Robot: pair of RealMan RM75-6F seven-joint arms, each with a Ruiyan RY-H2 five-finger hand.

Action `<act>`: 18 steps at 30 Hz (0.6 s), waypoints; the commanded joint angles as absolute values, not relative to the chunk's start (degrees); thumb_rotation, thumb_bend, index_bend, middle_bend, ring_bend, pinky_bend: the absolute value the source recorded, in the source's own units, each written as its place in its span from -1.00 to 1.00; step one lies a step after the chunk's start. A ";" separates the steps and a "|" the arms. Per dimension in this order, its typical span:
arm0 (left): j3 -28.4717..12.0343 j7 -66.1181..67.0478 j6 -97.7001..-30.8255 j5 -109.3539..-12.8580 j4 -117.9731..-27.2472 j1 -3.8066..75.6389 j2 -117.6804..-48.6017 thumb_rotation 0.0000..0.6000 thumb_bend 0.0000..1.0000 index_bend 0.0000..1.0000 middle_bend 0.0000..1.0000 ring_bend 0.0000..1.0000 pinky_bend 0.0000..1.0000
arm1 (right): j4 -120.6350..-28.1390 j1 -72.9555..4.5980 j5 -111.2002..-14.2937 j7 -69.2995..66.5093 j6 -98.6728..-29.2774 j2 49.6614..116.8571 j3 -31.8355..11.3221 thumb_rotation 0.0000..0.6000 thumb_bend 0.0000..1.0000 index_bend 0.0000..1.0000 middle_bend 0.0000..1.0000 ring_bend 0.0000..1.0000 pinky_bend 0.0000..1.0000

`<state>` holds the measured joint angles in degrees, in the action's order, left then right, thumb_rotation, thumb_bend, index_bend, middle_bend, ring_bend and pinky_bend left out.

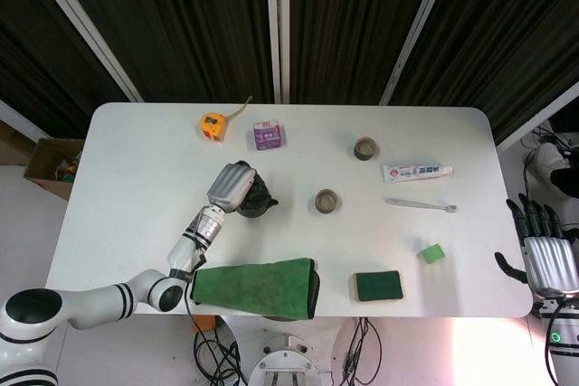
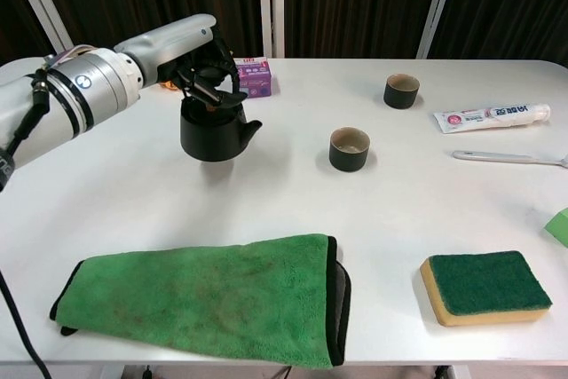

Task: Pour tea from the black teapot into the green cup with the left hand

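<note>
One hand, our left [image 2: 202,67], grips the black teapot [image 2: 211,132] by its top handle, lifted off the white table [image 2: 293,197], left of the green cup [image 2: 350,149]. We see our right hand [image 1: 543,255] beyond the table's right edge, fingers spread, holding nothing.

Left hand [image 2: 206,73] grips the round black teapot [image 2: 213,130] by its top handle, holding it above the white tabletop [image 2: 284,193], spout toward the dark green cup [image 2: 350,149].

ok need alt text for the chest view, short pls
The robot's left hand holds a black teapot by its top handle above a white table, spout toward a green cup. In front lie a green cloth and a green sponge; a second cup stands behind.
</note>
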<state>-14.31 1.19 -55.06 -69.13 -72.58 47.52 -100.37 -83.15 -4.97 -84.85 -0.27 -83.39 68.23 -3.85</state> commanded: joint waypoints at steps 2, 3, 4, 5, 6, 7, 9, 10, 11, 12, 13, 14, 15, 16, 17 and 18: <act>-14.69 1.94 -54.74 -69.15 -72.84 48.23 -101.03 0.99 -0.26 1.00 1.00 0.98 -0.27 | -83.27 -4.96 -85.15 -0.49 -83.73 68.12 -3.90 1.00 -0.59 -1.00 -1.00 -1.00 -1.00; -14.79 2.30 -54.66 -69.18 -72.87 48.52 -101.34 0.99 -0.26 1.00 1.00 0.98 -0.27 | -83.37 -4.97 -85.30 -0.56 -83.90 68.04 -3.94 1.00 -0.59 -1.00 -1.00 -1.00 -1.00; -14.86 2.55 -54.56 -69.17 -72.89 48.74 -101.60 0.99 -0.26 1.00 1.00 0.98 -0.27 | -83.46 -4.98 -85.43 -0.63 -84.06 67.96 -3.98 1.00 -0.59 -1.00 -1.00 -1.00 -1.00; -14.91 2.79 -54.45 -69.17 -72.90 48.95 -101.85 1.00 -0.25 1.00 1.00 0.98 -0.26 | -83.57 -4.98 -85.57 -0.69 -84.26 67.88 -4.05 1.00 -0.59 -1.00 -1.00 -1.00 -1.00; -14.98 3.12 -54.36 -69.20 -72.84 49.25 -102.23 1.00 -0.25 1.00 1.00 0.98 -0.25 | -83.72 -5.00 -85.72 -0.80 -84.53 67.73 -4.16 1.00 -0.59 -1.00 -1.00 -1.00 -1.00; -15.03 3.39 -54.31 -69.24 -72.73 49.48 -102.55 1.00 -0.25 1.00 1.00 0.98 -0.23 | -83.83 -5.00 -85.79 -0.89 -84.73 67.61 -4.26 1.00 -0.59 -1.00 -1.00 -1.00 -1.00; -15.09 4.02 -54.30 -69.35 -72.35 49.93 -103.23 1.00 -0.25 1.00 1.00 0.98 -0.18 | -84.06 -4.96 -85.86 -1.11 -85.10 67.36 -4.46 1.00 -0.59 -1.00 -1.00 -1.00 -1.00; -15.13 4.42 -54.20 -69.35 -72.12 50.22 -103.64 1.00 -0.25 1.00 1.00 0.98 -0.15 | -84.13 -4.91 -85.85 -1.23 -85.28 67.20 -4.54 1.00 -0.59 -1.00 -1.00 -1.00 -1.00; -15.17 4.75 -54.03 -69.26 -71.90 50.47 -103.97 1.00 -0.25 1.00 1.00 0.98 -0.13 | -84.16 -4.86 -85.83 -1.33 -85.39 67.08 -4.58 1.00 -0.59 -1.00 -1.00 -1.00 -1.00; -15.22 4.93 -53.88 -69.19 -71.76 50.64 -104.16 1.00 -0.25 1.00 1.00 0.98 -0.09 | -84.15 -4.81 -85.78 -1.43 -85.42 67.00 -4.59 1.00 -0.59 -1.00 -1.00 -1.00 -1.00; -15.27 5.08 -53.72 -69.11 -71.63 50.80 -104.32 1.00 -0.24 1.00 1.00 0.98 -0.06 | -84.10 -4.78 -85.71 -1.55 -85.40 66.95 -4.59 1.00 -0.59 -1.00 -1.00 -1.00 -1.00; -15.30 5.27 -53.61 -69.03 -71.47 50.93 -104.45 1.00 -0.24 1.00 1.00 0.98 -0.02 | -84.01 -4.75 -85.64 -1.70 -85.38 66.93 -4.59 1.00 -0.59 -1.00 -1.00 -1.00 -1.00; -15.36 5.53 -53.50 -68.91 -71.27 51.08 -104.58 1.00 -0.25 1.00 1.00 0.98 0.02 | -83.85 -4.71 -85.54 -1.90 -85.31 66.94 -4.57 1.00 -0.59 -1.00 -1.00 -1.00 -1.00; -15.42 5.69 -53.44 -68.80 -71.14 51.16 -104.66 1.00 -0.24 1.00 1.00 0.98 0.07 | -83.70 -4.70 -85.48 -2.06 -85.25 66.97 -4.56 1.00 -0.59 -1.00 -1.00 -1.00 -1.00; -15.46 5.86 -53.40 -68.70 -71.02 51.23 -104.73 1.00 -0.25 1.00 1.00 0.98 0.10 | -83.55 -4.70 -85.44 -2.23 -85.21 67.00 -4.57 1.00 -0.59 -1.00 -1.00 -1.00 -1.00; -15.47 6.04 -53.35 -68.60 -70.88 51.27 -104.78 1.00 -0.25 1.00 1.00 0.98 0.14 | -83.35 -4.71 -85.39 -2.45 -85.16 67.06 -4.58 1.00 -0.59 -1.00 -1.00 -1.00 -1.00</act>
